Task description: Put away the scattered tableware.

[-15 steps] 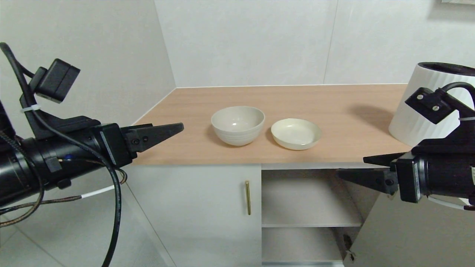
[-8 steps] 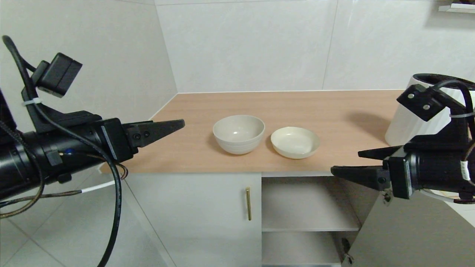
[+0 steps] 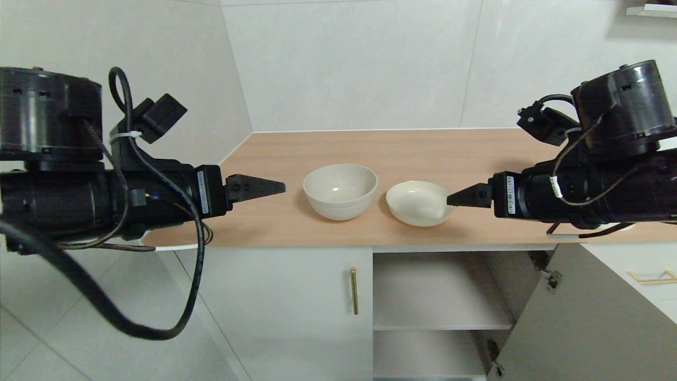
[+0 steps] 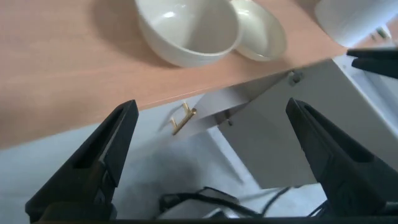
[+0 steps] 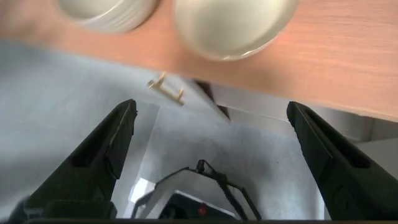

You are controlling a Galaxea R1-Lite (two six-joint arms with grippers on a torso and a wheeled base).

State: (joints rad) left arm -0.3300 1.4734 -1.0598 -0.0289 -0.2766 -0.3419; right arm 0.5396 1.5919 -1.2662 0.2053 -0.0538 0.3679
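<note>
My left gripper [image 3: 264, 187] and right gripper [image 3: 461, 197] gape wide and empty, so I should straddle the rim of the shallow cream ceramic dish [image 3: 420, 203] squarely, just beside the deep off-white ceramic bowl [image 3: 340, 191] on the wooden countertop [image 3: 412, 151].

Black cylindrical arms [image 3: 79, 196] trail looping cables [image 3: 174, 325]; the left pincer [image 3: 280, 186] and right pincer [image 3: 450, 199] are tapered black wedges.

The deep bowl [image 3: 340, 190] and the shallow bowl [image 3: 420, 202] are looking like glazed ceramic, smooth and softly glossy. The countertop [image 3: 423, 151] is showing a matt wood-grain finish, and the cabinet door [image 3: 275, 307] below it is looking smooth and matt white, with a handle [image 3: 354, 290] gleaming like brassy metal. The left gripper [image 3: 277, 187] and the right gripper [image 3: 453, 198] are showing a matt black finish.
</note>
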